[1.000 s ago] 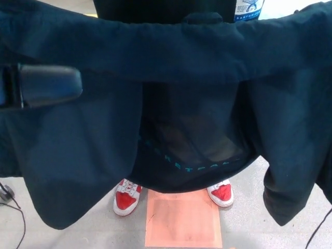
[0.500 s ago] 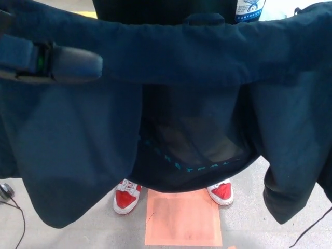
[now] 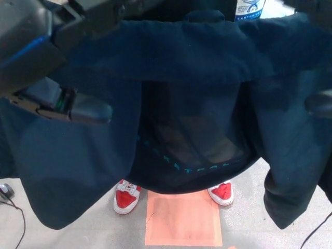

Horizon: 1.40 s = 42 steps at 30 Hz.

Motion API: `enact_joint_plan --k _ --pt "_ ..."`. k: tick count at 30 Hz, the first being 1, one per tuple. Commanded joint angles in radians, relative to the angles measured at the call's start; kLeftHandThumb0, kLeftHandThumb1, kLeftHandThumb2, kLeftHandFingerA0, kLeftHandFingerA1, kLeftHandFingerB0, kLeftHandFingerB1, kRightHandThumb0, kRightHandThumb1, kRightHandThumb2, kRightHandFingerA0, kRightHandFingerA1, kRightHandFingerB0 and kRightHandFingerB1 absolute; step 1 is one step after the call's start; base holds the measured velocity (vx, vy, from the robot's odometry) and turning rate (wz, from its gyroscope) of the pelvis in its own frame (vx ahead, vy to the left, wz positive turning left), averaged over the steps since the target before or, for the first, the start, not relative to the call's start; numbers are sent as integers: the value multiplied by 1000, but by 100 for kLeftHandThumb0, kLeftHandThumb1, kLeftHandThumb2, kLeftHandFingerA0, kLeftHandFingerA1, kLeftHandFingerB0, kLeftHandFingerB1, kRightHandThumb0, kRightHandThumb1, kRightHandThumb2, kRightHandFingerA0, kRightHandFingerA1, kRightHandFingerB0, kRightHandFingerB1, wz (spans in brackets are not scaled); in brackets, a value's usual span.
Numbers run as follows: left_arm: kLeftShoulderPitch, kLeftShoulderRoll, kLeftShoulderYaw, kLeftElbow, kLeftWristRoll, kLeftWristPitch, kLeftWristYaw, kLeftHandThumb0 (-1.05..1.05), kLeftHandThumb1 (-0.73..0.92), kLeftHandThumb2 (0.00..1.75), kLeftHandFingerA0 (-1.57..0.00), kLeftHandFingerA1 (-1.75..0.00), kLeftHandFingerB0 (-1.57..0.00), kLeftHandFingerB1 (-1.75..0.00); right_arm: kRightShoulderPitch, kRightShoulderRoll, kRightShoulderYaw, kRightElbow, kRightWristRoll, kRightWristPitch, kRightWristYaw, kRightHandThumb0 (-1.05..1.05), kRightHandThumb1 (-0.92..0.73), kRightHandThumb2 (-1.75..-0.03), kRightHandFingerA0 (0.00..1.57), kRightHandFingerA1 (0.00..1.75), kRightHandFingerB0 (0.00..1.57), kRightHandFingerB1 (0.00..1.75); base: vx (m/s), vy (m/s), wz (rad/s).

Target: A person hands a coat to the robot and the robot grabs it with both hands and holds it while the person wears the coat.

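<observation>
A dark navy coat (image 3: pixel 197 57) is held spread across almost the whole head view, inner lining (image 3: pixel 192 140) facing me and collar at the top. My left hand (image 3: pixel 46 57) looms large at the upper left in front of the coat's shoulder. It is open: one thick finger (image 3: pixel 85 110) reaches right below the shoulder edge and another part stretches along the top. A blurred dark shape at the right edge is my right hand (image 3: pixel 320 102), against the coat's other side; its grip is unclear. The person stands behind the coat.
The person's red and white shoes (image 3: pixel 126 197) (image 3: pixel 221 192) show under the hem. An orange square mat (image 3: pixel 183 218) lies on the grey floor in front of them. Thin black cables (image 3: pixel 15 207) run at the lower left and lower right corners.
My left hand has risen and moved in closer, now filling the upper left, with its finger lower and further right. A dark shape has appeared at the right edge. The coat hangs much as before.
</observation>
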Motion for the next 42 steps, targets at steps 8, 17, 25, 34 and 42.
enact_joint_plan --k 8,17,25,34,42 --pt "17 66 -81 2 151 142 -278 -89 65 64 -11 -30 -16 -27 -124 -124 199 53 -150 227 407 -96 -56 -86 12 41 3 14 0 0 0" --pt "-30 40 -60 55 227 129 -271 -91 60 95 -2 -37 -15 -39 -259 -122 210 98 -199 293 473 -85 -55 -98 3 40 1 11 0 0 0" --pt "-48 6 -40 88 277 112 -272 -86 68 61 -13 -29 -13 -26 -329 -92 181 142 -224 283 485 -90 -73 -62 10 29 0 7 0 0 0" --pt "-134 -98 21 201 313 18 -168 -38 29 93 -1 -48 0 -47 -381 -12 -35 150 -40 281 485 -85 -58 -98 2 40 0 9 0 0 0" --pt "-178 -125 25 222 339 17 -209 -38 29 93 0 -47 0 -47 -427 5 -58 163 10 294 527 -85 -72 -62 18 33 0 18 0 0 0"
